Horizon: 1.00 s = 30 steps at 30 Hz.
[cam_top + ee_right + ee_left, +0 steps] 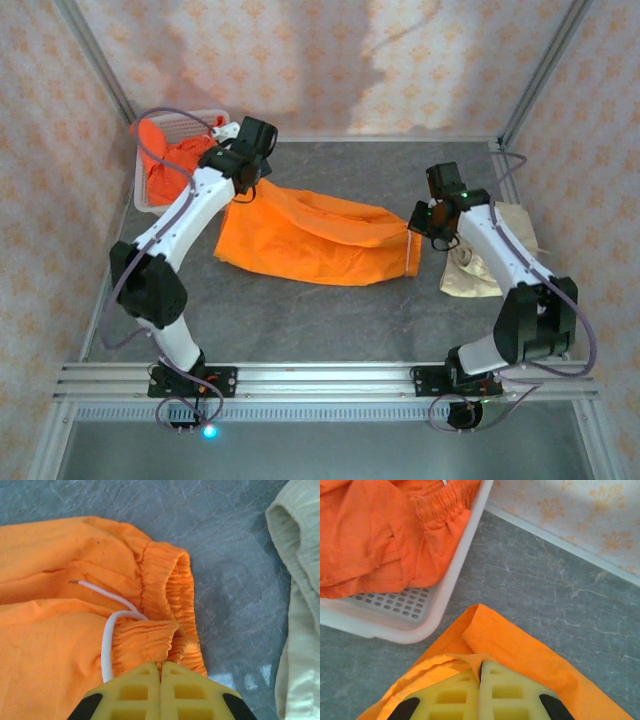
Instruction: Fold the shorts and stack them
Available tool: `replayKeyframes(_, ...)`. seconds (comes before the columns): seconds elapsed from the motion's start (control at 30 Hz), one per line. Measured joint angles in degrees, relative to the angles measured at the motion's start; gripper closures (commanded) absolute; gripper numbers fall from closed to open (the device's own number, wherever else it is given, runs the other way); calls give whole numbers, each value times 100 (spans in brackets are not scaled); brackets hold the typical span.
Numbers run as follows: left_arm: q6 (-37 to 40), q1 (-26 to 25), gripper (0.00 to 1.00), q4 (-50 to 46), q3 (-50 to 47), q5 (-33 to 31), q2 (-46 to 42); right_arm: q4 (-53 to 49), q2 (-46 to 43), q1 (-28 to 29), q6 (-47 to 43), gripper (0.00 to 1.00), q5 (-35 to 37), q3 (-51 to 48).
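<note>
Right hand (clamped) on orange shorts

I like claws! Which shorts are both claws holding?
The spread-out orange shorts, pinched by left claw and right claw. The other orange pair is in the basket; the beige pair lies aside.

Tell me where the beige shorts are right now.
In the top view the beige shorts lie on the right side of the table, partly under the right arm, just right of the spread orange shorts, not touching them.
</note>
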Motion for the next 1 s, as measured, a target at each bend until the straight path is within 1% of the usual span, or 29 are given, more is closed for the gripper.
replayKeyframes(0.1,-15,57,100,-13,361,44,533,129,461,-133,2,96,-87,199)
replayKeyframes(0.17,-20,90,95,-33,702,79,938,201,787,-221,7,87,-173,341)
replayKeyframes(0.23,-42,129,87,-61,1062,173,1353,282,1139,-345,52,77,-267,511)
replayKeyframes(0.27,-46,149,82,-74,1228,238,1541,326,1309,-424,81,70,-339,605)
replayKeyframes(0.3,-68,184,76,-116,1458,354,1777,361,1497,-520,133,58,-437,723)
replayKeyframes(0.33,-96,227,70,-216,1757,490,2037,398,1714,-654,199,51,-573,879)
replayKeyframes(0.4,-140,328,59,-439,2476,782,2568,481,2070,-927,363,42,-896,1158)
replayKeyframes(0.47,-131,433,44,-636,3224,1056,3045,658,2275,-1200,577,37,-1217,1285)
replayKeyframes(0.5,-103,483,35,-748,3560,1176,3220,728,2286,-1327,699,33,-1346,1287)
replayKeyframes(0.6,-72,584,11,-883,3786,1394,3174,894,2085,-1488,944,25,-1530,1228)
replayKeyframes(0.67,-35,592,2,-831,3432,1543,2741,997,1709,-1449,1012,21,-1633,1054)
replayKeyframes(0.7,-28,586,0,-717,3056,1622,2380,1023,1419,-1401,1038,20,-1694,929)
replayKeyframes(0.83,-61,540,0,-160,1259,1882,669,1106,291,-1082,1049,16,-1849,564)
replayKeyframes(0.9,-146,485,0,247,356,2024,-157,1165,-162,-750,1056,15,-1939,400)
replayKeyframes(1.0,-275,391,0,887,-815,2212,-903,1366,-426,-170,1119,15,-2144,103)
